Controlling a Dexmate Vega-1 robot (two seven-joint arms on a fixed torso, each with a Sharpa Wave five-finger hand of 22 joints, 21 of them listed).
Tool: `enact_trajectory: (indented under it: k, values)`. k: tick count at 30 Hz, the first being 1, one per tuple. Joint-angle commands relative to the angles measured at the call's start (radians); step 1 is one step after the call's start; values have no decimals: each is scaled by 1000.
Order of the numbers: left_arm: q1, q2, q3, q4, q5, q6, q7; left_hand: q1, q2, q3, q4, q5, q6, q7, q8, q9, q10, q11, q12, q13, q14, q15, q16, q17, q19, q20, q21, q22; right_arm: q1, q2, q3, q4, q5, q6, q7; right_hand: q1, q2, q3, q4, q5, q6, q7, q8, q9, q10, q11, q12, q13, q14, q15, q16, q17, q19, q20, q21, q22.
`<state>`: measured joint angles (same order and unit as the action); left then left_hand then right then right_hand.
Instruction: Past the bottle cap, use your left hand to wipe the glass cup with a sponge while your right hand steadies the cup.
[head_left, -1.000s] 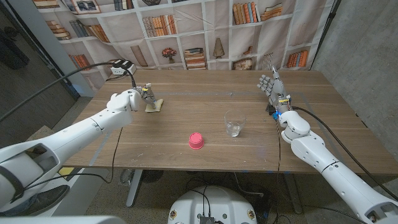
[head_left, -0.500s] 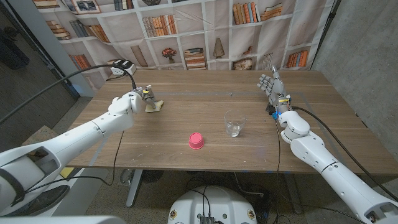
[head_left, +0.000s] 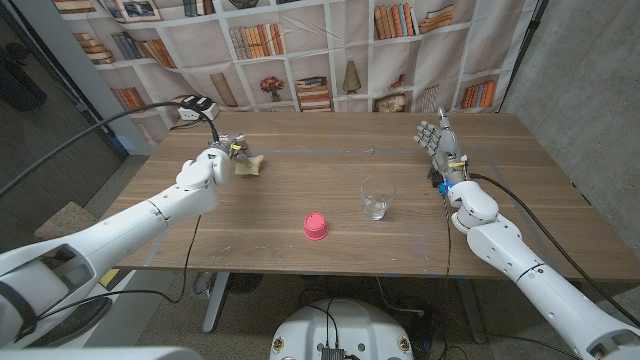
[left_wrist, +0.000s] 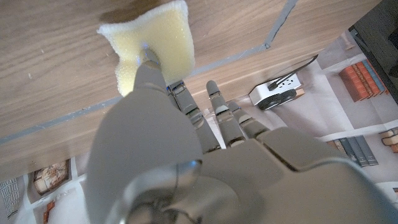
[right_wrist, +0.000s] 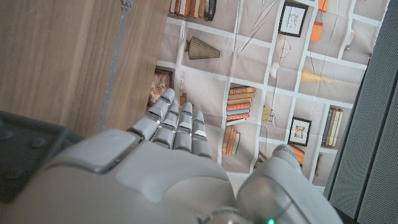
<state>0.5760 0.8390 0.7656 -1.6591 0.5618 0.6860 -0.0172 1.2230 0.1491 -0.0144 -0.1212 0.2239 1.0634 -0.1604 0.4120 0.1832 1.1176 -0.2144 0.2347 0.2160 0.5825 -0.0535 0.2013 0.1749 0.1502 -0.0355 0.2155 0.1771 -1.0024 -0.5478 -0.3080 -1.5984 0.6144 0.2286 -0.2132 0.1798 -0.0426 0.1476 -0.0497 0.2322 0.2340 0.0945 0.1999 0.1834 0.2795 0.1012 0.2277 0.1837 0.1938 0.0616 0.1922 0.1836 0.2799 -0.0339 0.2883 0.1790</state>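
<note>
A yellow sponge (head_left: 249, 165) is held by the left hand (head_left: 222, 158) at the far left part of the wooden table (head_left: 300, 190), seen from the head camera. In the left wrist view, the sponge (left_wrist: 150, 48) is shown pinched at a fingertip (left_wrist: 148, 59) of that hand (left_wrist: 186, 143), with the other fingers curled beneath it and the table surface behind. Whether the sponge is clear of the wood or touching it cannot be told.

The glass cup (head_left: 377, 199) is seen standing upright near the table's middle, well apart from both hands. A pink bottle cap (head_left: 316, 226) is set just nearer the robot and to the cup's left, apart from it.

The right hand (head_left: 436, 140) is held upright at the table's right side, palm on edge, fingers extended and holding nothing. In the right wrist view, the fingers (right_wrist: 177, 127) of that hand (right_wrist: 143, 168) are shown reaching toward a bookshelf-print backdrop (right_wrist: 249, 74).

A white power strip (head_left: 195, 106) is placed at the far left corner.
</note>
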Motion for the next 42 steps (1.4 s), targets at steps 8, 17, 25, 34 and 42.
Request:
enact_trajectory:
  k: [8,17,25,34,42]
  values:
    - [118,15,-155,-88,-154,-209,222,21,9,26,15,-8,44,47,7,4,13,-1,-5,7,23,-139,6,4,20,-27,8,3,-48,-14,15,-10,-2,62,35,3,12,-2,-2,-4,8,3,0,6,6,-4,-3,3,10,-2,0,4,5,1,-2,4]
    - [152,15,-235,-48,-278,-459,291,25,7,30,18,-11,62,39,13,3,20,0,-11,9,42,-144,5,4,48,-32,13,3,-82,-22,32,-24,0,89,36,4,12,-3,-3,-4,9,1,0,6,8,-4,-3,3,9,-1,-1,4,5,1,-4,5]
    - [130,-6,-271,31,-418,-668,222,26,2,31,20,-13,72,37,15,1,30,-1,-13,10,52,-146,3,4,50,-36,11,3,-95,-16,44,-3,18,111,49,4,11,-3,-4,-4,10,2,0,6,9,-3,-3,3,10,1,-1,4,5,2,-7,5]
    - [112,-65,-294,138,-544,-846,175,24,-3,31,24,-16,77,36,14,0,38,-1,-17,9,54,-147,-2,4,48,-37,5,3,-109,-13,53,4,20,138,54,5,11,-4,-5,-5,12,0,1,6,11,-4,-3,3,9,1,-2,3,6,1,-9,5]
    - [132,-111,-305,167,-543,-901,246,31,-1,36,24,-16,78,45,12,-1,41,-1,-20,12,66,-149,-1,5,52,-32,3,2,-113,-16,66,13,27,148,59,5,11,-5,-5,-5,14,1,1,6,12,-4,-3,3,9,-1,-2,3,6,0,-10,5]
